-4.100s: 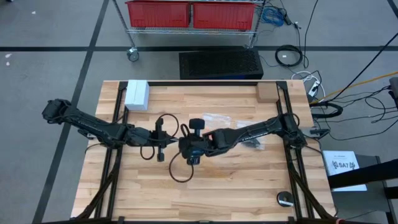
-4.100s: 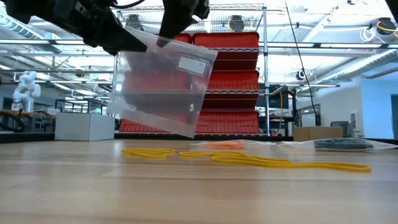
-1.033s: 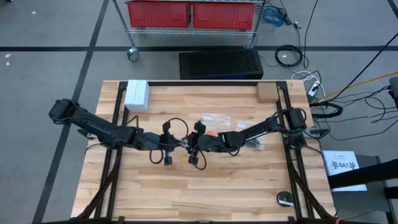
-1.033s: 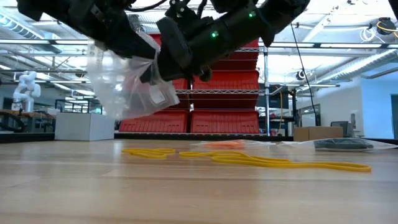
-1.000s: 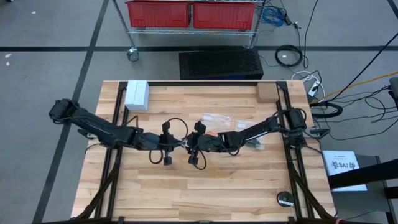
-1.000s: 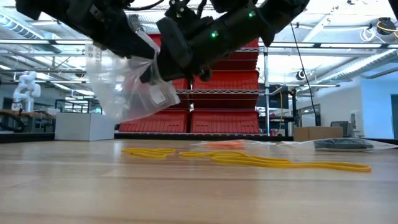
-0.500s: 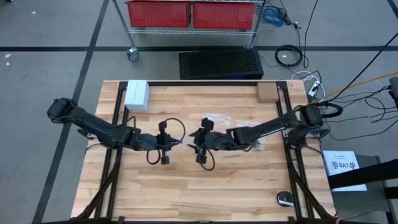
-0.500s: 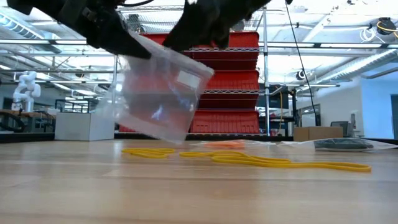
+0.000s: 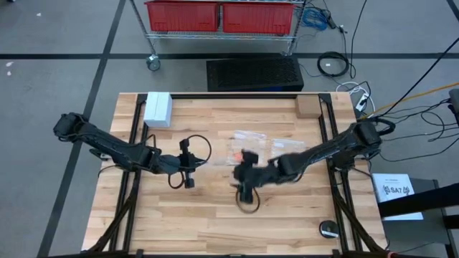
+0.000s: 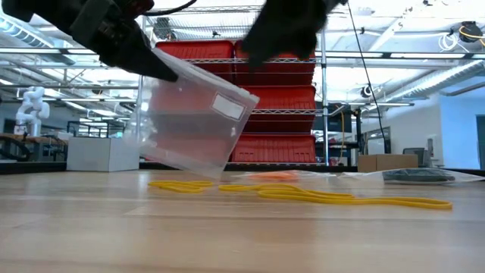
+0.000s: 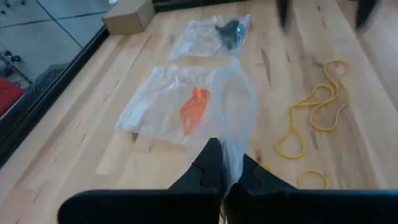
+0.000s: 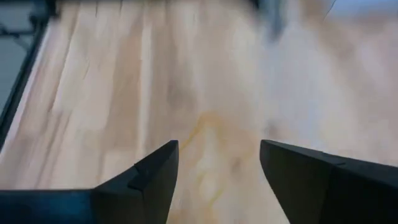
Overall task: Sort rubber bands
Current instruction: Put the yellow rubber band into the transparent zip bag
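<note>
While the left gripper (image 9: 192,165) stays at centre-left of the high view, the right gripper (image 9: 242,188) has pulled away from it since half a second ago, dropping toward lower centre of the frame. A second ago both grippers met at the clear bag (image 10: 195,121); now only the left one has it. The bag hangs less crumpled than before, tilted above the table (image 9: 287,215), its white label showing in the low view.

Counts: two arms. Three clear bags in all: the held one, one lying flat with orange bands (image 11: 194,109) inside, one lying farther off with black bands (image 11: 231,30) inside. Yellow rubber bands (image 11: 317,115) loose on the wood, right half of the left wrist view; at least three loops, exact count unclear. In the low view they run as a yellow string across the middle of the frame. One white box (image 9: 158,109) upper left of the table, one brown box (image 9: 308,106) upper right.

Left gripper: fingers (image 11: 208,167) pinched tight on the top edge of the clear bag. Right gripper: fingers (image 12: 155,171) spread wide, nothing between them, yellow rubber bands on the wood below; view blurred by motion.
</note>
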`<state>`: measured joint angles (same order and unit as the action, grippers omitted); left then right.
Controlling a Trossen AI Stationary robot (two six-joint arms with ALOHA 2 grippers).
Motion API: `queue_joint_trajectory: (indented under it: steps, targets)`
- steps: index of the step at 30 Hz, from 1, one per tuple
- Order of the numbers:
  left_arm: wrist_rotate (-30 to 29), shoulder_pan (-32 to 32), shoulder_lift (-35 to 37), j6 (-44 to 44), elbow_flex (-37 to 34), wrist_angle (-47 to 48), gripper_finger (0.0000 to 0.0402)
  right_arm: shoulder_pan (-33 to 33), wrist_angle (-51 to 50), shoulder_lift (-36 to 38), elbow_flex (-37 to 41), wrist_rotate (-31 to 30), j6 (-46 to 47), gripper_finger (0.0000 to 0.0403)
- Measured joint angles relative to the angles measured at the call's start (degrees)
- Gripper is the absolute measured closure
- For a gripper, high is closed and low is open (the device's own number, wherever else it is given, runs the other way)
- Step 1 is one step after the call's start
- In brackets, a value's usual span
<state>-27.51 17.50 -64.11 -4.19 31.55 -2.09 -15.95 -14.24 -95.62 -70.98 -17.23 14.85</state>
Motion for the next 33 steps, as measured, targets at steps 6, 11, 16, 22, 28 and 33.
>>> queue_joint_trajectory:
  steps: [6,11,16,22,28,33]
  targets:
    - [1.4,0.0,0.2,0.2,0.0,0.0,0.0402,-4.6,-2.6,-9.4,0.1,0.8,10.0,0.0183]
    - [1.6,0.0,0.2,0.9,0.0,0.1,0.0402,-3.6,-4.5,-15.9,0.1,0.6,14.4,0.0183]
    - [1.6,0.0,0.2,1.6,0.0,0.2,0.0402,-1.2,-5.7,-17.8,0.1,0.8,15.9,0.0183]
    - [1.8,0.0,0.2,1.6,0.0,0.3,0.0402,0.3,-8.3,-18.3,0.1,2.2,15.2,0.0211]
    - [1.8,0.0,0.2,1.6,0.0,0.7,0.0402,-0.1,-7.3,-20.0,-0.2,4.3,14.6,0.0257]
    - [1.8,0.0,0.2,1.7,0.0,0.6,0.0402,-0.2,-7.2,-19.9,-0.1,4.2,14.5,0.0259]
